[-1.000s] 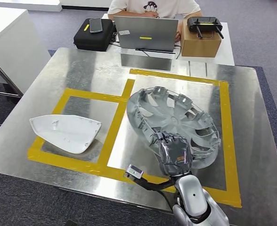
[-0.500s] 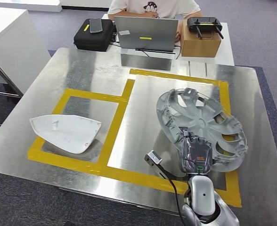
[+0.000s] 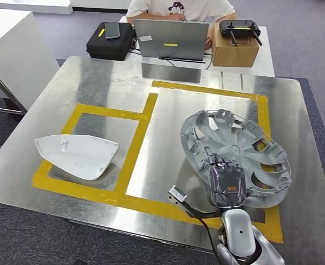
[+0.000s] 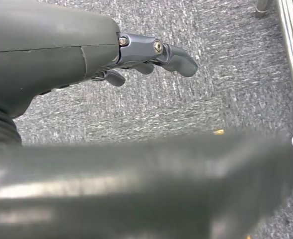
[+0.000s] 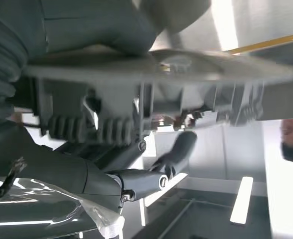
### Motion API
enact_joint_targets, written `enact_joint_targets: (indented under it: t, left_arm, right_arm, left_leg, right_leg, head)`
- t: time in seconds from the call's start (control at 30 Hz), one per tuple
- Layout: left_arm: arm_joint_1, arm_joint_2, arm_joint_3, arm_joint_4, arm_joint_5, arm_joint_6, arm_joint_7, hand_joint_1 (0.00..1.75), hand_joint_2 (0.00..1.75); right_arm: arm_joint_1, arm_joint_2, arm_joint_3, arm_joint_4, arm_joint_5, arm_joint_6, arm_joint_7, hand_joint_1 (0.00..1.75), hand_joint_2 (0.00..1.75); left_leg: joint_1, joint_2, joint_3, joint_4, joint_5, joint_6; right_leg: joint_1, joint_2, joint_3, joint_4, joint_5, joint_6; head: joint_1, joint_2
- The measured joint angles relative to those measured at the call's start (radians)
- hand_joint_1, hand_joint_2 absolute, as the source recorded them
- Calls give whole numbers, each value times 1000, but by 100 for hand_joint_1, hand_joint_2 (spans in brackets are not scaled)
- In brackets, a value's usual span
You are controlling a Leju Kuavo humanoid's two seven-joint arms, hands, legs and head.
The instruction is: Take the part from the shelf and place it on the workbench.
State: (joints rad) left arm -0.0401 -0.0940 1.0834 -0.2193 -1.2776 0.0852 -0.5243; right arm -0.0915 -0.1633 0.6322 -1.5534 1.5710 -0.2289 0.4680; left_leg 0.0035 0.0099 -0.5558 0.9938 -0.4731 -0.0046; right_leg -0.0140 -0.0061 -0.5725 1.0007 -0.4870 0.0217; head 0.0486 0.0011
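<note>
Hubcap [image 3: 236,152] is over the workbench [image 3: 90,83], gripped at its near rim by your right hand [image 3: 226,183]; lowering and release remain.

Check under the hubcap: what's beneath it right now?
The hubcap sits tilted over the workbench inside the large taped box, right hand gripping its near rim. Fingers curl beneath that rim. The bench surface directly below is covered.

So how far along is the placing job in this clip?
Done: the silver plastic wheel cover is off the shelf and over the steel workbench, inside the large yellow-taped square. In hand: the right hand grips its near rim. Left: set it down flat and let go.
</note>
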Motion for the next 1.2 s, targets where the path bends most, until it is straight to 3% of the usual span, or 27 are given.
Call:
enact_joint_targets:
  t: [0.07, 0.33, 0.93, 1.2]
  left_arm:
    - [0, 0, 1, 0, -2, -5, 4, 0, 0]
    - [0, 0, 4, 0, -13, 7, 6, 0, 0]
    - [0, 0, 4, 0, -34, 23, 26, 0, 0]
    - [-1, 1, 4, 0, -46, 25, 28, 0, 0]
  right_arm:
    - [4, 0, 0, -3, 0, -1, -8, 0, 0]
    - [23, 3, -7, -11, 1, -4, -60, 0, 0]
    - [26, 6, -8, -21, 1, -20, -83, 0, 0]
    - [24, 9, -12, -41, 1, -98, -78, 0, 0]
  left_leg:
    - [0, 0, 0, 0, 0, 0]
    - [0, 0, 0, 0, 0, 0]
    - [0, 0, 0, 0, 0, 0]
    - [0, 0, 0, 0, 0, 0]
  right_leg:
    - [0, 0, 0, 0, 0, 0]
    - [0, 0, 0, 0, 0, 0]
    - [0, 0, 1, 0, 1, 1]
    - [0, 0, 1, 0, 1, 1]
  head:
    - [0, 0]
    - [0, 0]
    - [0, 0]
    - [0, 0]
